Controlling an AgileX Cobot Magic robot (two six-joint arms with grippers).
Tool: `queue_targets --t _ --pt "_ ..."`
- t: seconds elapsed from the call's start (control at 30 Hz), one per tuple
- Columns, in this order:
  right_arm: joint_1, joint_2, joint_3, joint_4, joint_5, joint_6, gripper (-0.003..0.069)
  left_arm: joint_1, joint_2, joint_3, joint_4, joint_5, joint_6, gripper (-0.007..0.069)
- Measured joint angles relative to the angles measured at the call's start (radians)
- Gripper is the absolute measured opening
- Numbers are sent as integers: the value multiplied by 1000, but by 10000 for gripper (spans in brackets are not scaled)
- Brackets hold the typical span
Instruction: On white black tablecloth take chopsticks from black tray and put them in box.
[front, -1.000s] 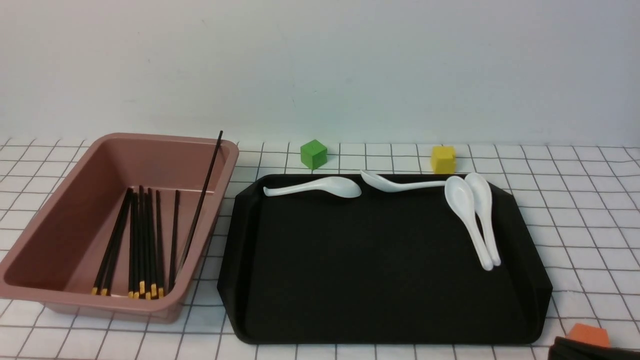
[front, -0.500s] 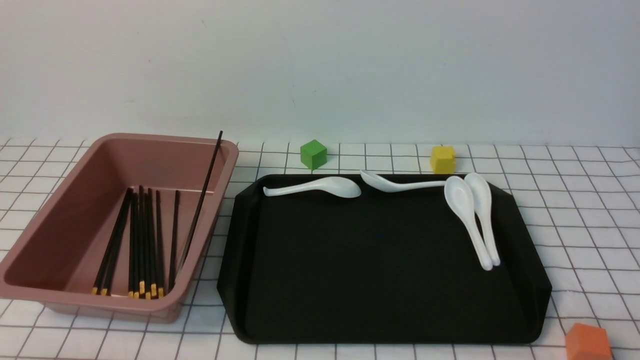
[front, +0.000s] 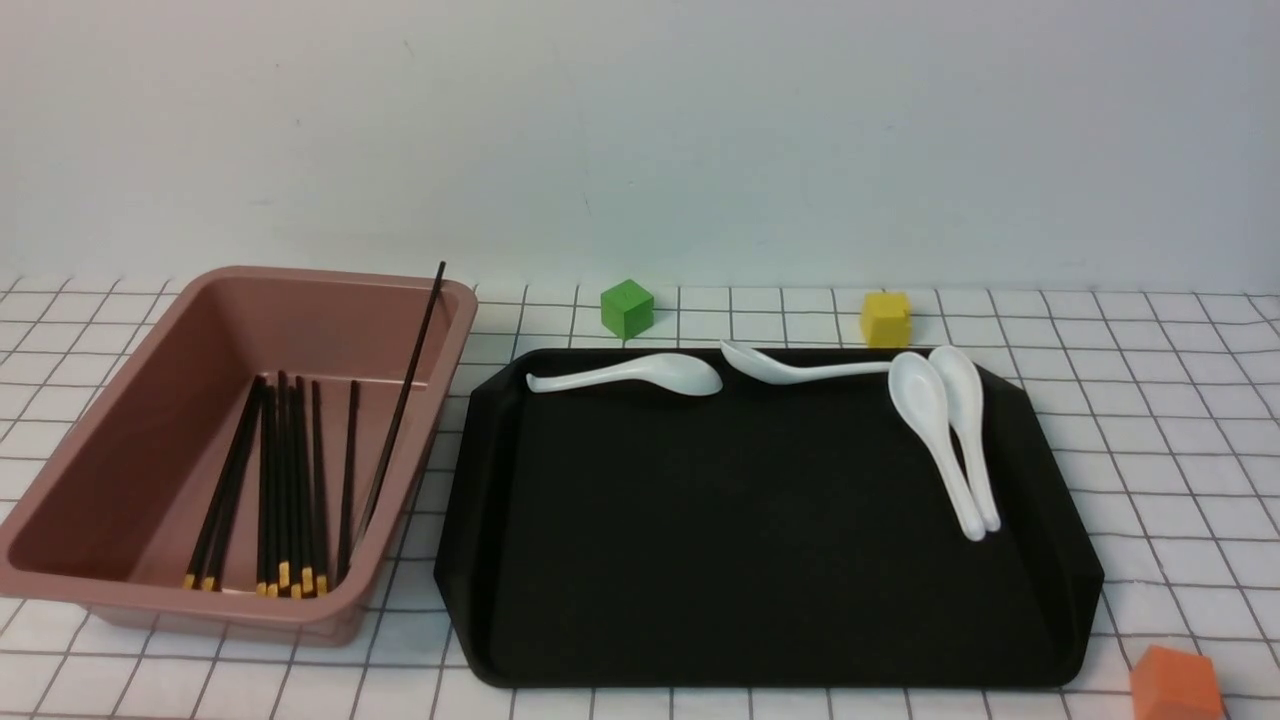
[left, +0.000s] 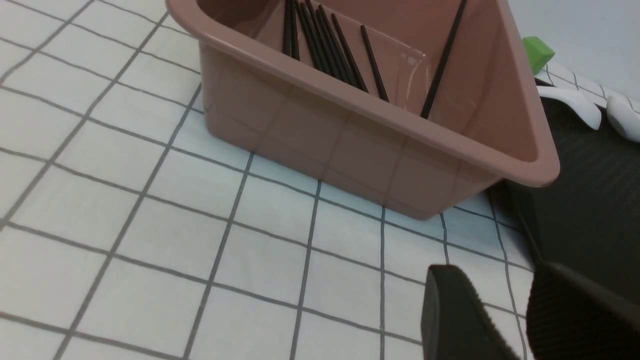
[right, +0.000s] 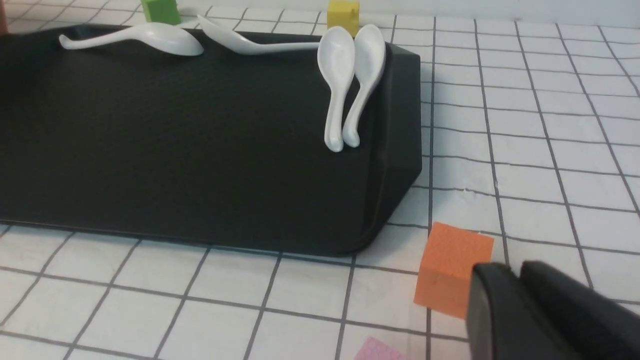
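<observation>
The pink box (front: 330, 276) stands at the left on the tablecloth (front: 1180, 450). Several black chopsticks (front: 290, 480) lie in it, and one chopstick (front: 405, 400) leans on its right wall, tip above the rim. The black tray (front: 750, 560) holds only white spoons (front: 640, 373); no chopsticks show on it. Neither gripper shows in the front view. In the left wrist view my left gripper (left: 500, 280) is open and empty, over the cloth near the box's front corner (left: 350, 145). In the right wrist view my right gripper (right: 512, 270) is shut and empty, beside the tray's front right corner (right: 390, 200).
A green cube (front: 627, 308) and a yellow cube (front: 886, 318) sit behind the tray. An orange cube (front: 1175, 685) sits off the tray's front right corner, right by my right gripper's fingers (right: 495, 310). A pink piece (right: 375, 352) lies on the cloth near it.
My right gripper showed at the bottom right edge of the front view one second ago and has drawn back out of it. Nothing else has moved.
</observation>
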Motion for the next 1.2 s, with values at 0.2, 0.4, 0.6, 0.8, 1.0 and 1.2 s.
queue_targets --t 0.2,0.4,0.6,0.8,1.0,1.2 --pt "0 0 0 0 1 0 97 0 0 0 0 0 0 239" --pt "0 0 0 0 2 0 107 0 0 0 0 0 0 239" --pt "0 0 0 0 2 0 113 0 0 0 0 0 0 239" --pt "0 0 0 0 2 0 120 0 0 0 0 0 0 239" --pt "0 0 0 0 2 0 128 0 0 0 0 0 0 239" --pt "0 0 0 0 2 0 132 0 0 0 0 0 0 239"
